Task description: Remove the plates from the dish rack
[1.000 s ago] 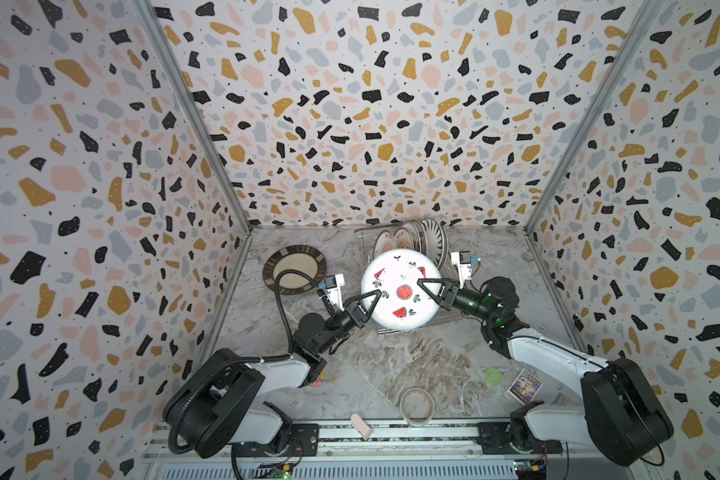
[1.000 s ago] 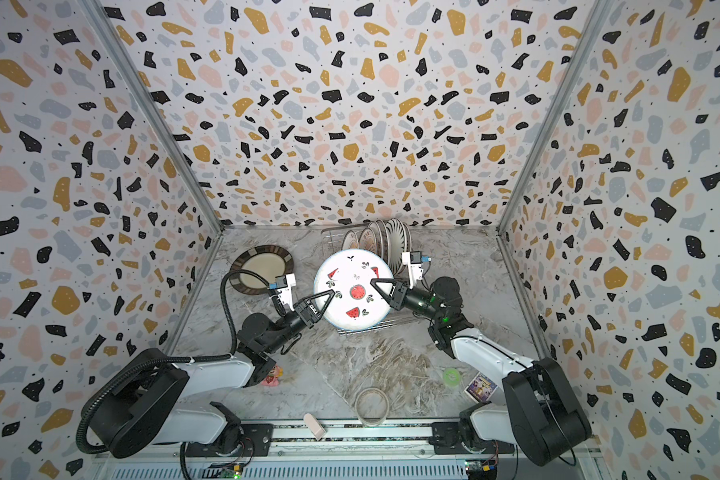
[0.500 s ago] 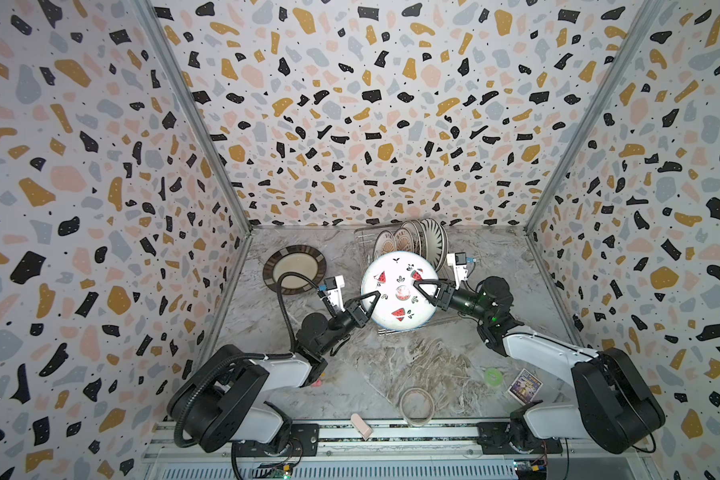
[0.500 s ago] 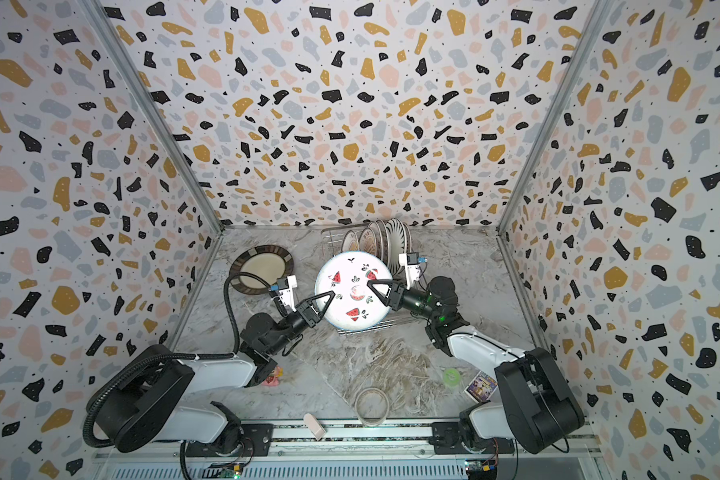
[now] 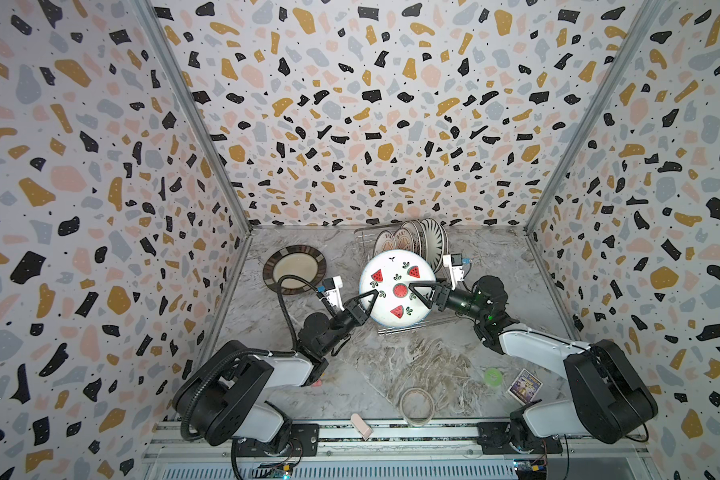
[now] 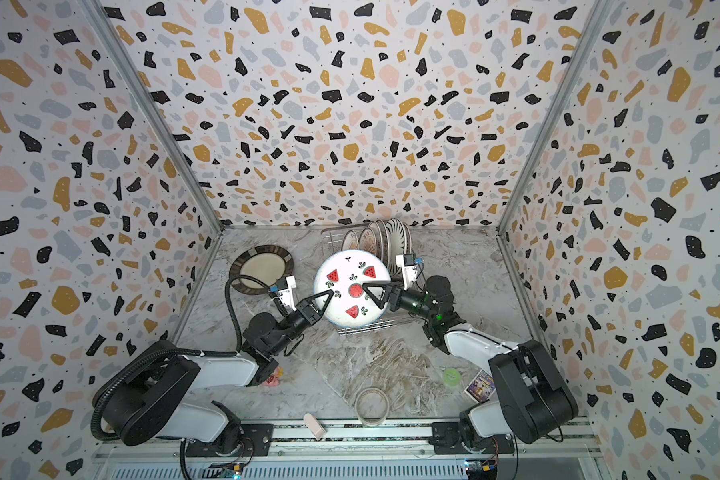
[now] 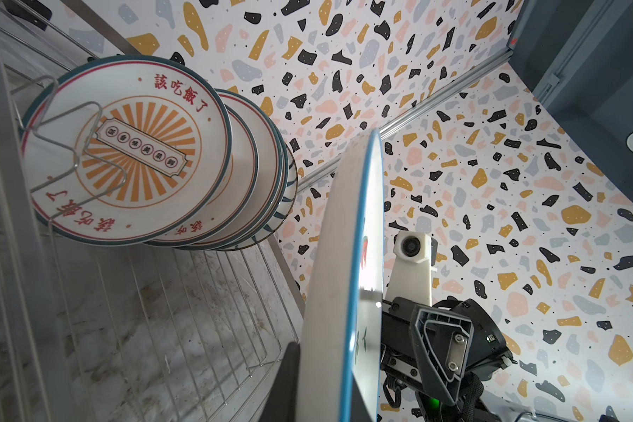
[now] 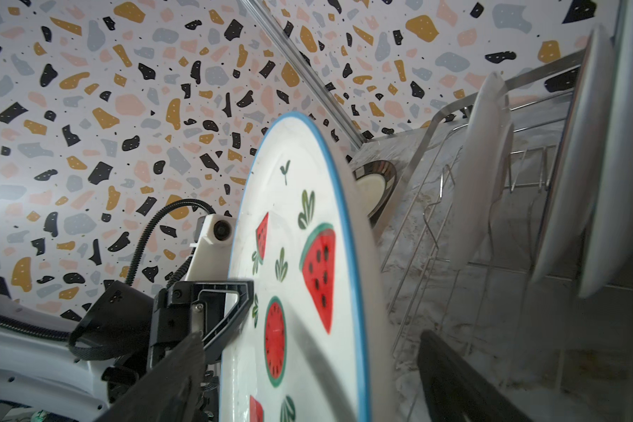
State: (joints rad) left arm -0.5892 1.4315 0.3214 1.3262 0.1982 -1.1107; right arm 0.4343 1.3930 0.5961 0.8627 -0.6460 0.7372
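Three terrazzo-patterned walls (image 5: 371, 104), speckled black, ochre, pink and grey on white, enclose a grey marbled counter (image 5: 412, 365). Silver metal posts (image 5: 193, 112) line both back corners. Light is bright, even.

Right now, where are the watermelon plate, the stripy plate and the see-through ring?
watermelon plate (image 5: 391, 267) in a top view, on its white face
stripy plate (image 5: 296, 266) in a top view, on its cream middle
see-through ring (image 5: 402, 406) in a top view, on its left rim
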